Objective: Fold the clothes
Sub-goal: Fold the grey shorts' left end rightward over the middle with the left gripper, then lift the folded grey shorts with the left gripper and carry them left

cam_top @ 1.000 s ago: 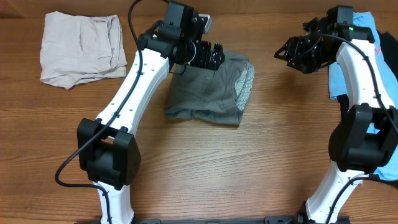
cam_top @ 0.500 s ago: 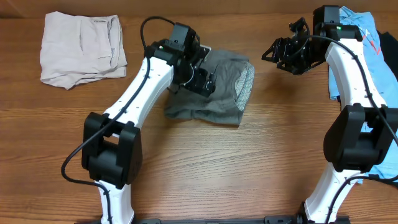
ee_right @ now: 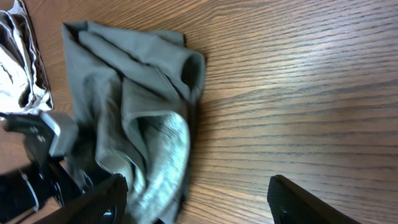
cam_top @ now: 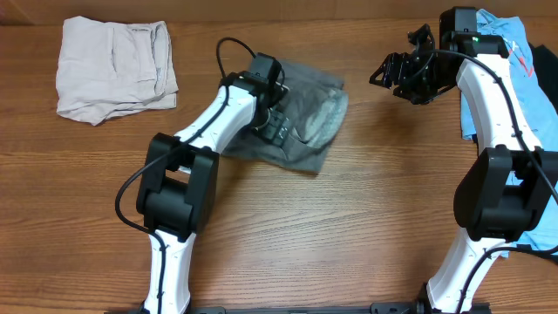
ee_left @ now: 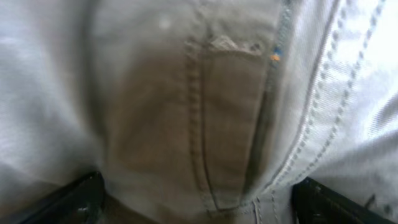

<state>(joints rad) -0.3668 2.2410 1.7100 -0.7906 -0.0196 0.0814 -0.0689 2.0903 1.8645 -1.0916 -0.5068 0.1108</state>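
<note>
A brown wood-grain counter [cam_top: 349, 227] carried everything. At its far left corner lay a beige fabric garment [cam_top: 113, 65], loosely folded into a rough square and well apart from the rest. Near the middle of the far edge sat the mid-grey fabric shorts [cam_top: 296, 153], crumpled and blurred in the overhead view, with a paler mesh-like lining showing along their right side. A light blue fabric garment [cam_top: 540, 74] lay at the far right edge, partly hidden behind the right arm.

The left gripper [cam_top: 279, 129] was down on the grey shorts. In the left wrist view its fingers [ee_left: 68, 199] stood wide apart at the lower corners, and stitched grey cloth with a seam filled the space between them, so it was spread and pressed into the fabric rather than pinching it.

The right gripper [cam_top: 390, 74] hovered above bare wood just right of the shorts, jaws parted and holding nothing.
</note>
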